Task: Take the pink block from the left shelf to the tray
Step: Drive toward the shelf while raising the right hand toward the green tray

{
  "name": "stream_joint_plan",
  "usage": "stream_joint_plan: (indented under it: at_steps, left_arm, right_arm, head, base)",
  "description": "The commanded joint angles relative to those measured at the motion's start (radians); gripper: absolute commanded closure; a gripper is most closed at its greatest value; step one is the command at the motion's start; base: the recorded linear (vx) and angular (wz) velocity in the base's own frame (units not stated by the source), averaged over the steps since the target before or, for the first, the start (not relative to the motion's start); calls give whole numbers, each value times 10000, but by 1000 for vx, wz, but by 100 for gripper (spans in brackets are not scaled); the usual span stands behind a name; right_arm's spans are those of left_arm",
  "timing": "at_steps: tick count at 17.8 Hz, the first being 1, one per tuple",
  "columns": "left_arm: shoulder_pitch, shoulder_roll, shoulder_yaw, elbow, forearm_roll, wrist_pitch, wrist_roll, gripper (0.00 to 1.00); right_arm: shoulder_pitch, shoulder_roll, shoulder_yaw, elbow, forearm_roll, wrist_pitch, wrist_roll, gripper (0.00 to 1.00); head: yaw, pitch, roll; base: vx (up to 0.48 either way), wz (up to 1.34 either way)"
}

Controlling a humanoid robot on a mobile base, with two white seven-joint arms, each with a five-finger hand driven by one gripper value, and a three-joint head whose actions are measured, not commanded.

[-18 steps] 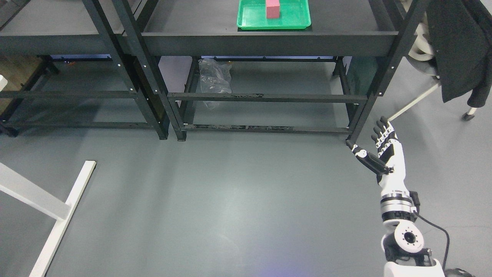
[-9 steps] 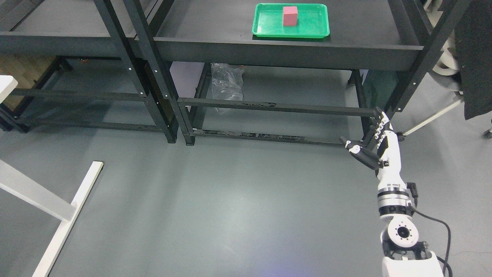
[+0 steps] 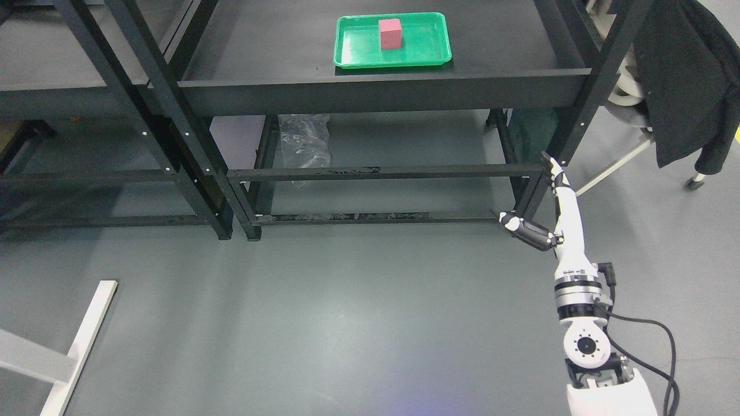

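A pink block point(image 3: 390, 33) stands upright inside a green tray point(image 3: 428, 53) on the top of the right black shelf point(image 3: 381, 92). My right hand point(image 3: 535, 199) is low at the right, in front of the shelf's right front leg, far below the tray. Its fingers are straight and spread, the thumb out to the left, and it holds nothing. The left shelf point(image 3: 69, 98) shows no block in the part in view. My left arm is out of view.
A crumpled clear plastic bag point(image 3: 303, 141) lies under the right shelf. A dark jacket point(image 3: 685, 81) hangs at the right over a wheeled chair. White table legs point(image 3: 75, 341) lie on the grey floor at the lower left.
The camera has shifted, so the whole scene slid in the picture. My right hand has risen and turned edge-on, staying open and empty. The block stays in the tray.
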Motion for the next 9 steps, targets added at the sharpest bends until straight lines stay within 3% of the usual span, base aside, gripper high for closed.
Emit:
stream_joint_plan:
  at_steps: [1,5,7,9]
  left_arm:
    - [200,175,0,-174,0,-5,3,0]
    - [200,175,0,-174,0,-5,3,0]
    - [200,175,0,-174,0,-5,3,0]
    - [200,175,0,-174,0,-5,3,0]
  right_arm:
    - [105,-342,402,-284,8140,180,-222,0]
    - [121,-358,432,-330,8109,164,-776,0]
    - [59,-374,661,-315,8155,134,-395,1]
    - [-124,-389,739,-315,8384,134,860,1]
  head:
    - [0,0,0]
    - [0,0,0]
    - [0,0,0]
    - [0,0,0]
  base:
    - [103,-167]
    - [134,-128]
    - [163,-23]
    - [195,36]
